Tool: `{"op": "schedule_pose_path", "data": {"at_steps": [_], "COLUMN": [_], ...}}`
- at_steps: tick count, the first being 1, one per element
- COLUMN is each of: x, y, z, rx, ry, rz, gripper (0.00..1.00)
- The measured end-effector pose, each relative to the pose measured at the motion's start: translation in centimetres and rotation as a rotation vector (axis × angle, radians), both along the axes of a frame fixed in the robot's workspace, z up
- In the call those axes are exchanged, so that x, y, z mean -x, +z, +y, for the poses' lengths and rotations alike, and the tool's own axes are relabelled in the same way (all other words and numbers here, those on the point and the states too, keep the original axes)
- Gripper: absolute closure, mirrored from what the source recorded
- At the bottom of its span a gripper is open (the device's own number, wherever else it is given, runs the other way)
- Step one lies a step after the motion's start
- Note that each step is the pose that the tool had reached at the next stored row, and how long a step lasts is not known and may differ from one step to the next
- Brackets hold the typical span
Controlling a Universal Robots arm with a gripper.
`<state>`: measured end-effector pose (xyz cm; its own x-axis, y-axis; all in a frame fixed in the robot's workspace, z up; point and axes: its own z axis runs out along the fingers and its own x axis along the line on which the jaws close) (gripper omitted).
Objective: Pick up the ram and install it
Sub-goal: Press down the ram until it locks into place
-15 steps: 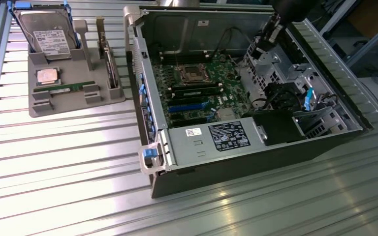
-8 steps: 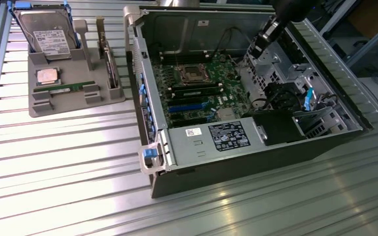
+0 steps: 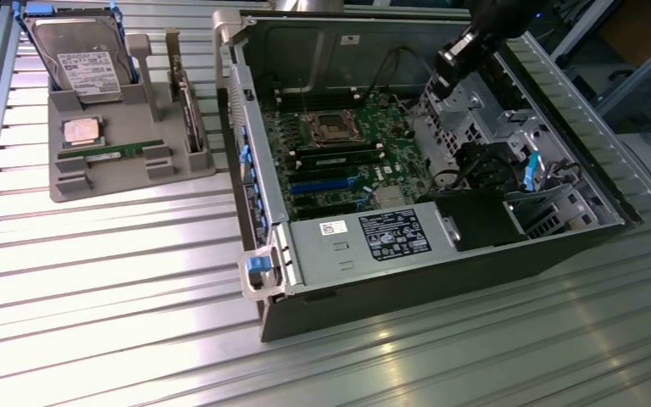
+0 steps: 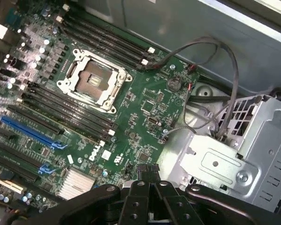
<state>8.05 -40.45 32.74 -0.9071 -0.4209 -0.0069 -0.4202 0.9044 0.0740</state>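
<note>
A ribbed tabletop of pale metal slats carries everything here. Toward the exterior view's left, a grey holder tray sits directly on it, with a hard drive standing upright in a rear slot, a square silver processor chip lying flat, the ram resting lengthwise just in front of the chip, and a wider expansion card standing on edge at the tray's side. Just beside the tray, toward the exterior view's right, an open computer case lies on its side on the slats.
</note>
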Motion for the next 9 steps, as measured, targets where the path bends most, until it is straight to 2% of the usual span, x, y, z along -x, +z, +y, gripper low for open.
{"op": "schedule_pose_path", "data": {"at_steps": [9], "x": [0.0], "y": [0.0], "z": [0.0], "rx": [0.0], "ry": [-0.254], "rz": [0.0], "gripper": [0.9]}}
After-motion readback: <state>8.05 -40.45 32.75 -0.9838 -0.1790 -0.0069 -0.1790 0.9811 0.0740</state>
